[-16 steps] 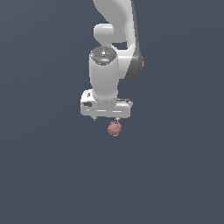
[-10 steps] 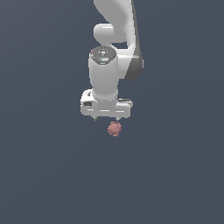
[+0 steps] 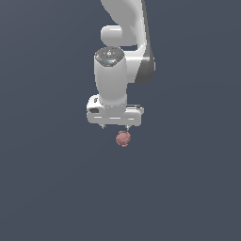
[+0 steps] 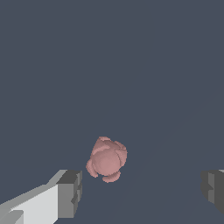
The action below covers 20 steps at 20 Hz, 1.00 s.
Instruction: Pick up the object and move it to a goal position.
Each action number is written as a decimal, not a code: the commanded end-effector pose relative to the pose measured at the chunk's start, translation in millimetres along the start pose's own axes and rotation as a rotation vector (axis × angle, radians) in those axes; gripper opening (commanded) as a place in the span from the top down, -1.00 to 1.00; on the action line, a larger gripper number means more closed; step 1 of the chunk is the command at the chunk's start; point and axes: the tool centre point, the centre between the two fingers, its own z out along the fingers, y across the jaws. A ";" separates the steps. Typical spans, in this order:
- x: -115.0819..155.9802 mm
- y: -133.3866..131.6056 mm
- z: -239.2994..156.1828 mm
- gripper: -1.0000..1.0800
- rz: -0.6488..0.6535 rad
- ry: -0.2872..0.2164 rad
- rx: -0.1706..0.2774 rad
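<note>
Exterior view: one arm, one tool [image 3: 116, 126], one pinkish-red lump [image 3: 123, 138] just beneath the tool, toward the exterior view's right; the fingertips are barely discernible. Wrist view: two grey fingertips [image 4: 70, 193] spread wide, both cut off by the frame, and one lump [image 4: 106, 159] lying between them, nearer one and untouched.

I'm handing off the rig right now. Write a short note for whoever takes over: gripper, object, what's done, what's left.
Gripper: open, empty, fingers wide apart.
Object: pinkish-red berry-like lump lies on the grey surface, between the fingers in the wrist view but closer to one; in the exterior view it shows just below the white gripper bar, off-centre toward that view's right.
Done: arm positioned over the lump.
Left: centre, descend, close, lift, carry to goal. No goal marker is visible.
</note>
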 end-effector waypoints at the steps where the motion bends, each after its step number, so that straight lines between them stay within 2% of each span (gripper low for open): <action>1: -0.7 -0.7 2.2 -0.92 0.006 -0.001 0.000; 10: -8.3 -8.7 25.7 -0.92 0.093 -0.006 -0.003; 20: -28.3 -23.5 73.7 -0.92 0.277 -0.014 -0.013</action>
